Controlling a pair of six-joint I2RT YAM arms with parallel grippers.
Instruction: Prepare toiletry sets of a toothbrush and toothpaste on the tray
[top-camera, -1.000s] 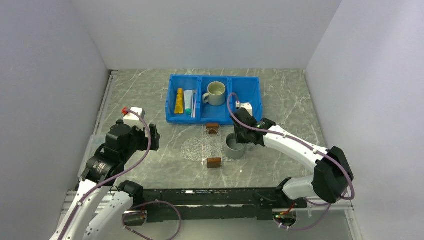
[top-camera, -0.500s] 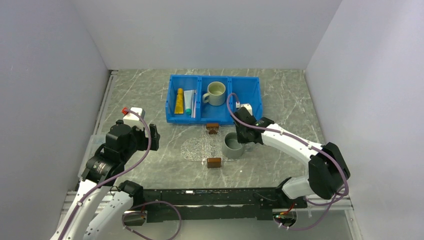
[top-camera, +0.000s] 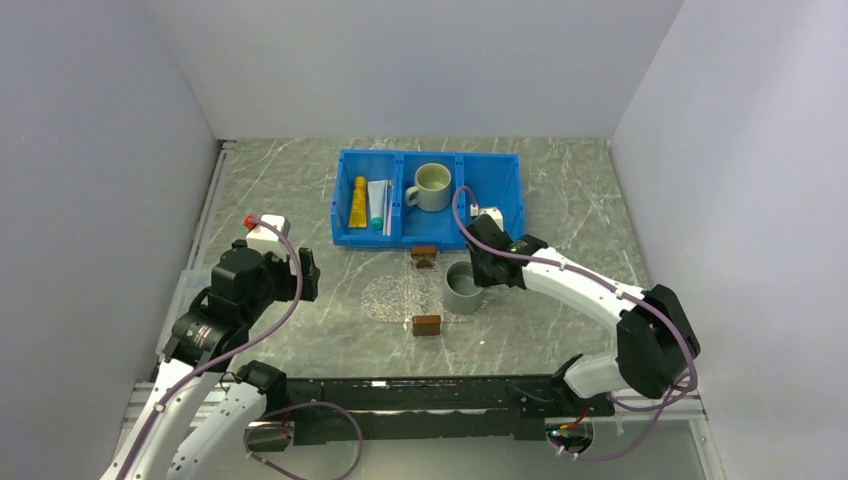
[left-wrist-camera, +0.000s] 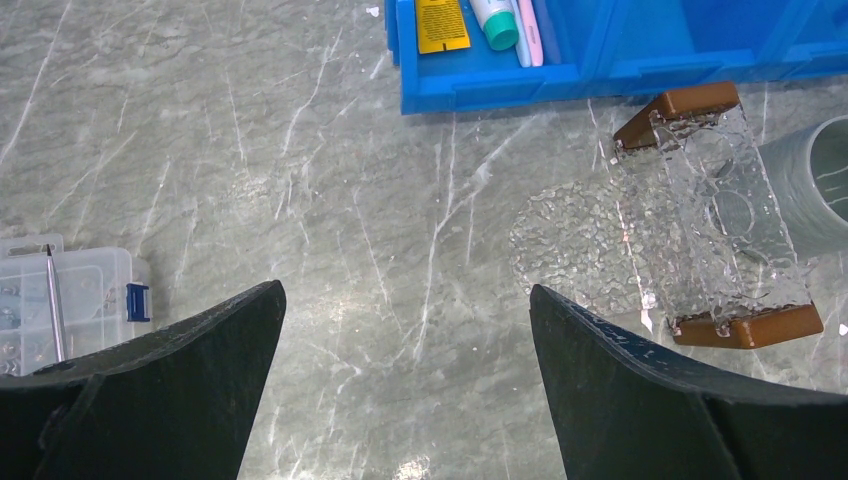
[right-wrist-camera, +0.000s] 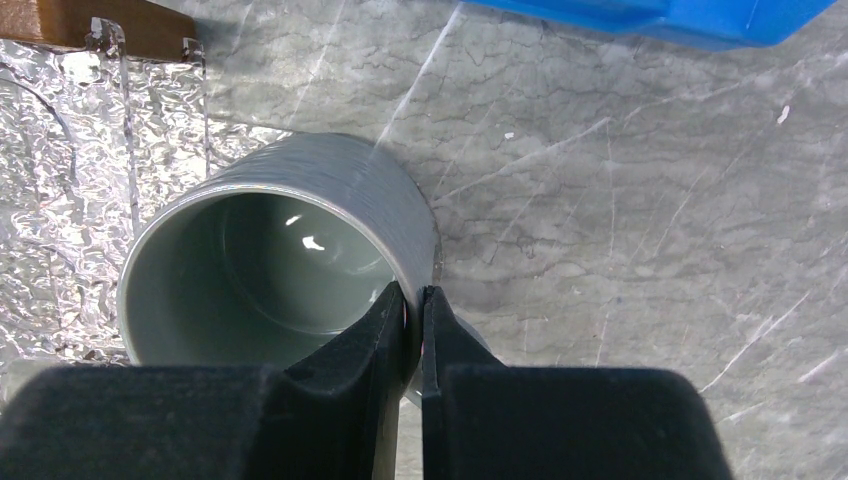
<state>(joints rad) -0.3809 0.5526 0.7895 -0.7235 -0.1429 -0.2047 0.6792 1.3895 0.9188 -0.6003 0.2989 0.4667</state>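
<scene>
2 fingers of the right gripper (right-wrist-camera: 412, 296) are now pinching the rim wall of the grey cup (right-wrist-camera: 270, 260); a second ago they were standing wider. The cup is edging toward 9 o'clock, against the tray (left-wrist-camera: 720, 250). The left gripper (left-wrist-camera: 402, 300) is hanging wide, holding nothing. The toothbrush (top-camera: 386, 207) and toothpaste tubes (top-camera: 358, 203) are lying in the blue bin (top-camera: 370, 240) at 12 o'clock, so no set is begun, I'd say.
</scene>
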